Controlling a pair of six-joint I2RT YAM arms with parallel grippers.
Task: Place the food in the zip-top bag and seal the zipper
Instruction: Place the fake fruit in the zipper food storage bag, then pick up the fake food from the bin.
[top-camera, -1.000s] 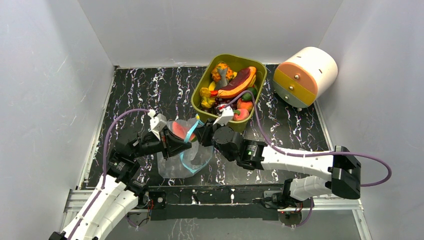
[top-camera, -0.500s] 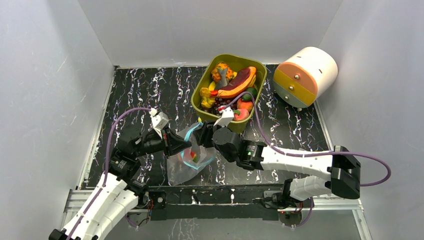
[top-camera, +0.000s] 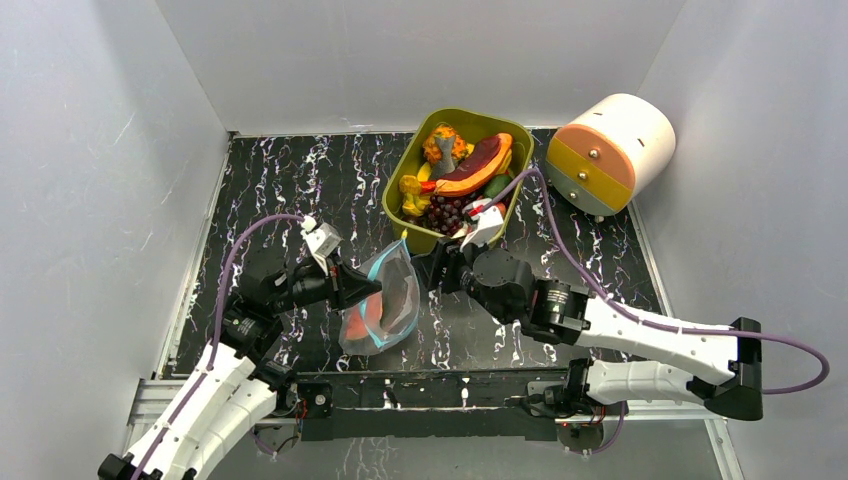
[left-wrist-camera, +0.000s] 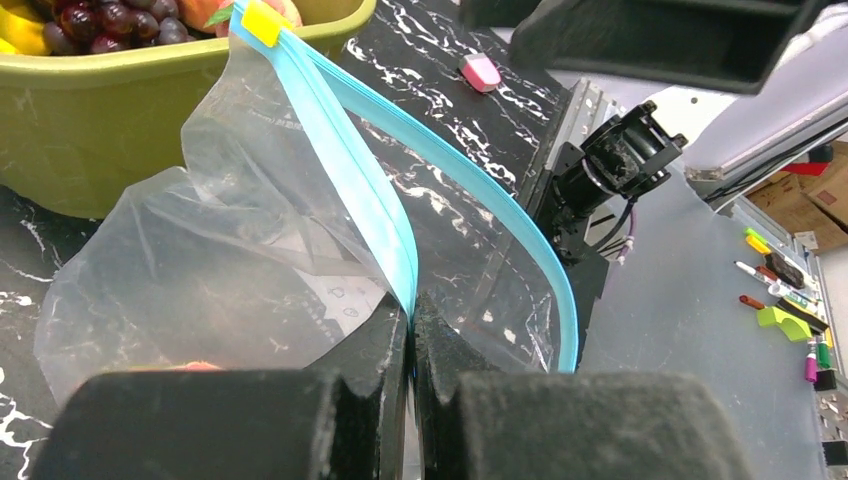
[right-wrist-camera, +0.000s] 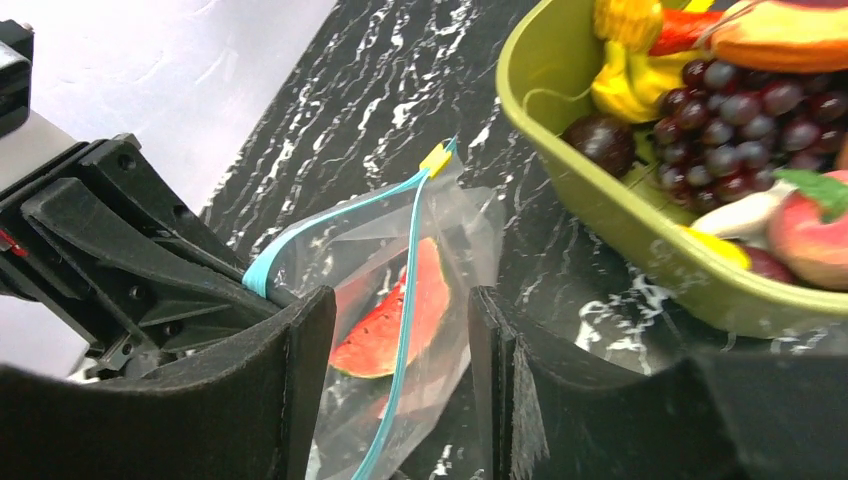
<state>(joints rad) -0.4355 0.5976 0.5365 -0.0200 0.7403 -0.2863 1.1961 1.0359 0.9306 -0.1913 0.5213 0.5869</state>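
The clear zip-top bag (top-camera: 392, 300) hangs from my left gripper over the black marbled table in front of the olive tub. A red watermelon wedge (top-camera: 370, 314) sits inside it and shows clearly in the right wrist view (right-wrist-camera: 395, 325). My left gripper (top-camera: 366, 291) is shut on the teal zipper strip (left-wrist-camera: 375, 200) partway along the left side of the bag's rim. The two zipper strips stand apart, so the mouth is open. A yellow slider (right-wrist-camera: 435, 158) sits at the far end. My right gripper (top-camera: 440, 272) is open and empty just right of the bag (right-wrist-camera: 402, 300). More toy food (top-camera: 465, 175) fills the tub.
The olive-green tub (top-camera: 400, 215) stands behind the bag, its rim close to the right gripper (right-wrist-camera: 620, 230). A white cylinder with orange and yellow bands (top-camera: 610, 150) lies at the back right. A small pink piece (left-wrist-camera: 480, 70) lies on the table. Grey walls enclose three sides.
The watermelon wedge has gone from the bag's mouth down into the bag. My right gripper has drawn back to the right, away from the bag. My left gripper still holds the rim.
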